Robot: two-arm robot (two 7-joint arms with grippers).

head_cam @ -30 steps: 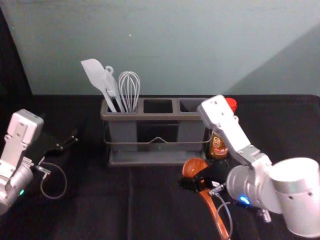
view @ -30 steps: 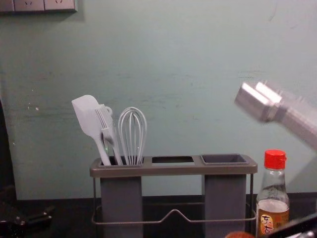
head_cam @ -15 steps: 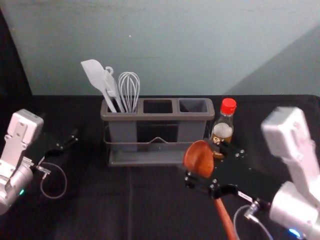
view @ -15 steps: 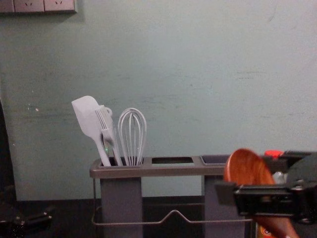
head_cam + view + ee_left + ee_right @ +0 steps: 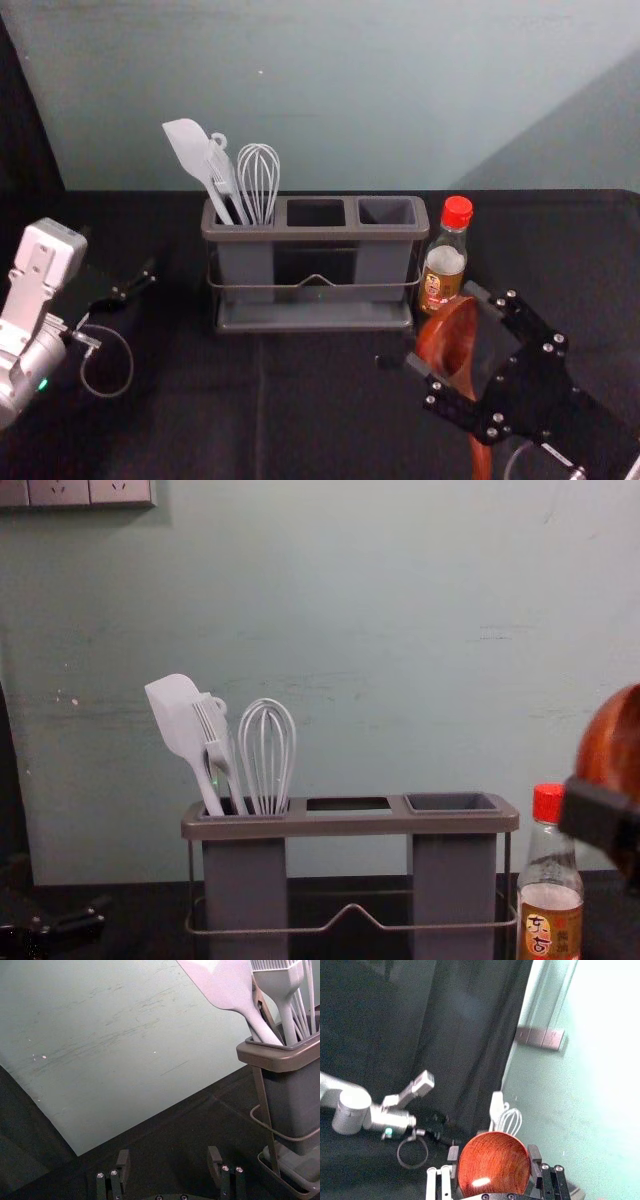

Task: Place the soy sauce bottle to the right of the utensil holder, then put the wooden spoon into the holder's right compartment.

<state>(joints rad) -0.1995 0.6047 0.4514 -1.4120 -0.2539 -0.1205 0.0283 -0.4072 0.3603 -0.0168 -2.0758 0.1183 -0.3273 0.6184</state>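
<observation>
Well, pinched the wooden spoon by its bowl in the right gripper, with a finger pressed to either side. Held it in front of the soy sauce bottle, off to the right of the holder and outside its right compartment, with the handle running down from the bowl towards the near edge in the head view. In the chest view, had the bowl at the right edge, higher than the holder's rim. Left the bottle standing upright under its red cap, close beside the right end of the utensil holder. Kept the whisk, the spatula and the brush leaning together in the left compartment, behind the wire rail. Parked the left gripper to the left of the holder, low over the black cloth, with its fingers spread apart. Further back, faced a pale green wall, with a row of sockets high at the left in the chest view.
</observation>
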